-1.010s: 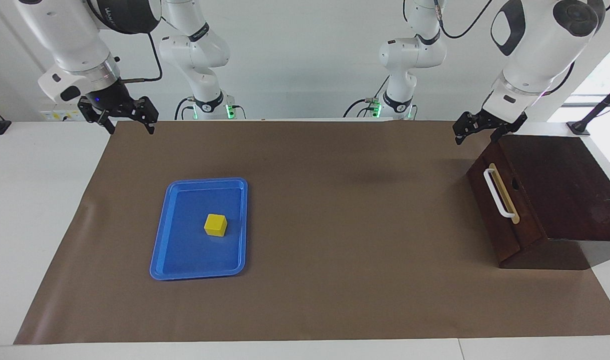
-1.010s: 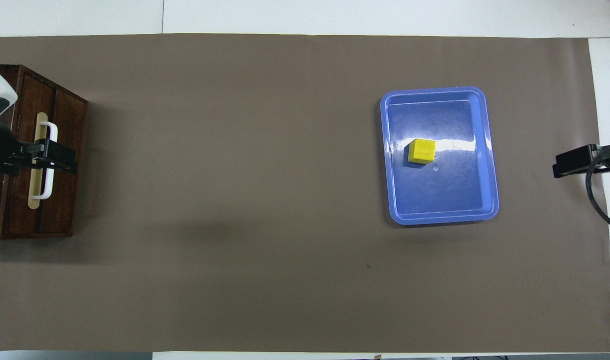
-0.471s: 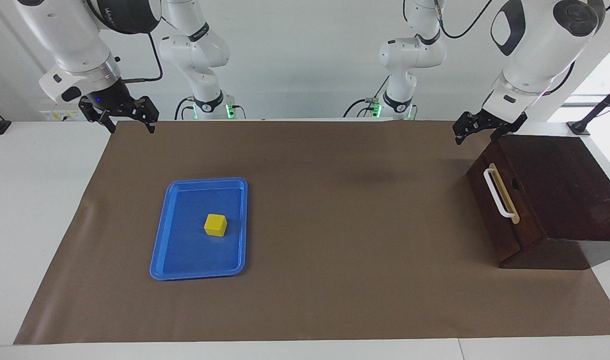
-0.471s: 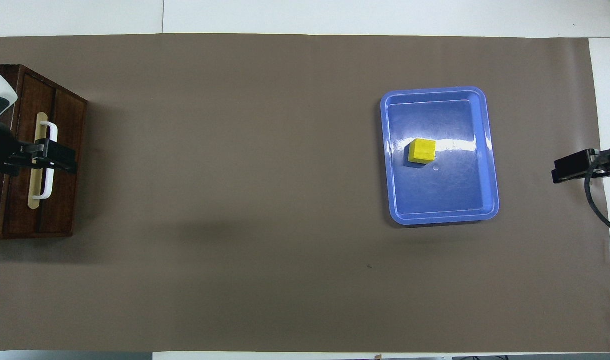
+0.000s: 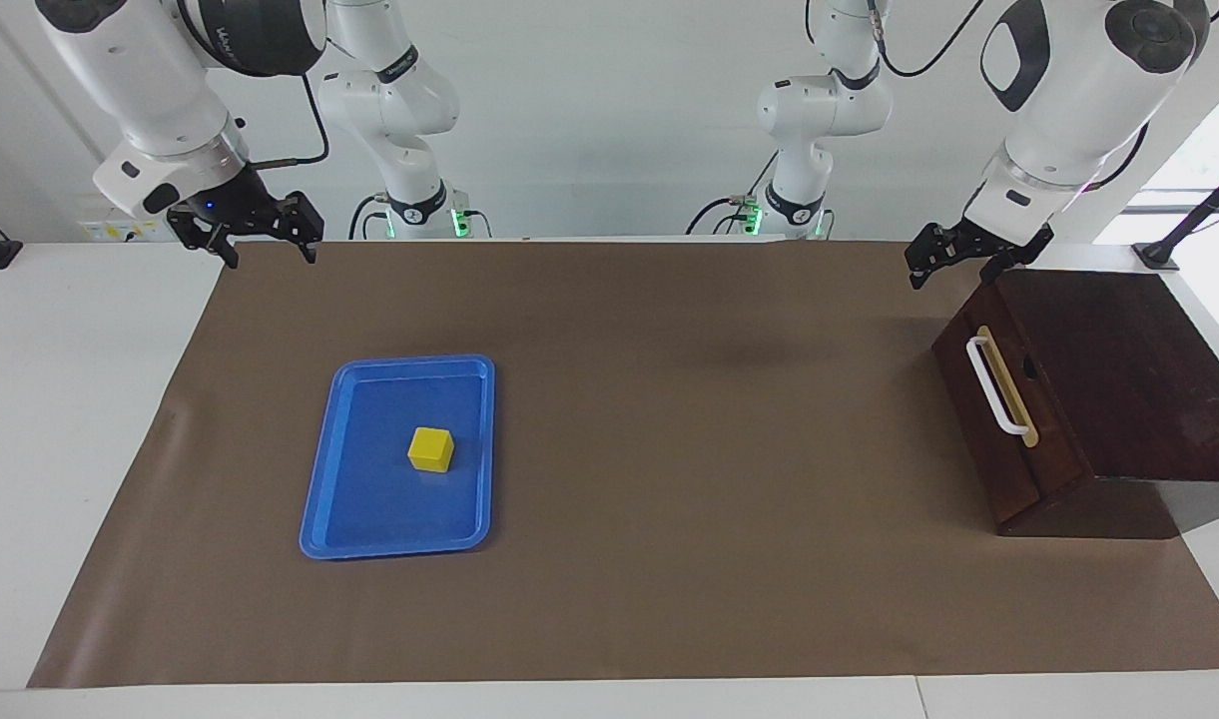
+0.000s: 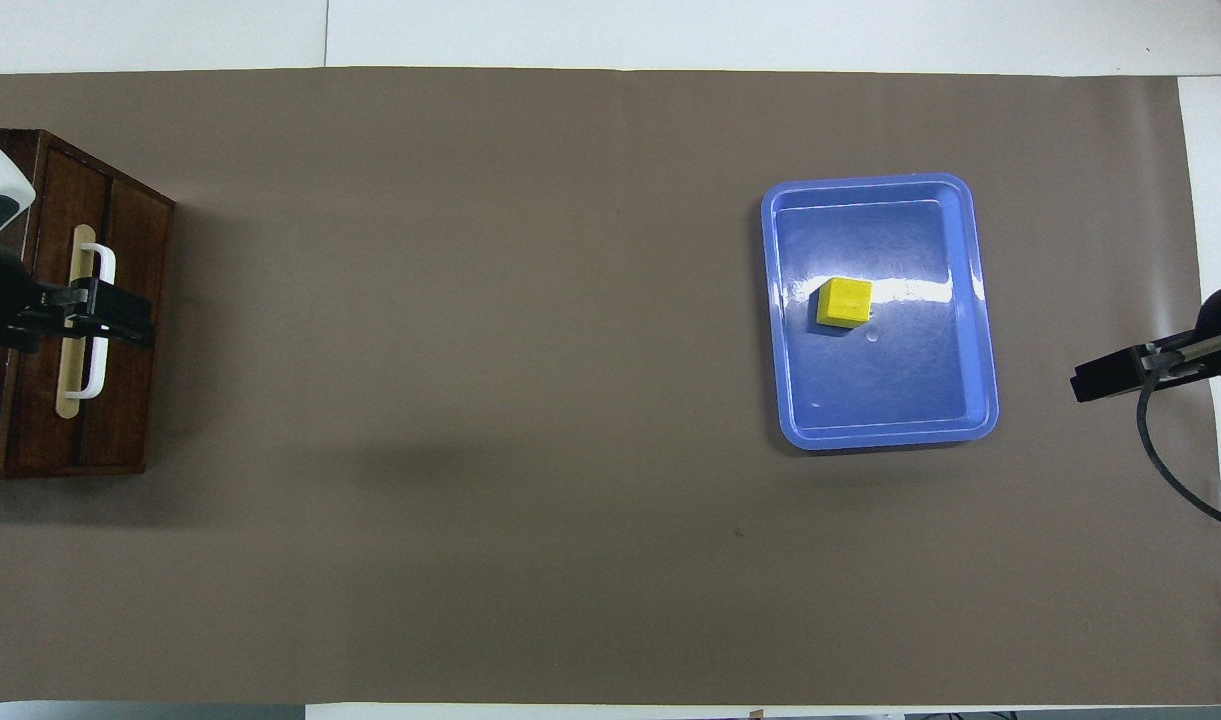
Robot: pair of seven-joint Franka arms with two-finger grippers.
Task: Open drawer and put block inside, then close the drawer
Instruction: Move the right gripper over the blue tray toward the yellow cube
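Both sets of my fingers stand apart and hold nothing: my left gripper point(image 5: 950, 266) hangs in the air by the upper corner of the dark wooden box point(image 5: 1108, 369) at the left arm's end of the desk point(image 5: 50, 399), and my right gripper point(image 5: 262, 243) hangs over the brown mat point(image 5: 669, 449) at the right arm's end. My drawer point(image 5: 998, 409) sits shut in the box's slanted front, white handle point(image 5: 993, 384) untouched. My yellow block point(image 5: 430, 449) rests inside the blue tray point(image 5: 319, 499), well apart from the box.

the right gripper point(image 5: 267, 252) has shifted slightly inward over the brown mat's point(image 5: 669, 449) edge.
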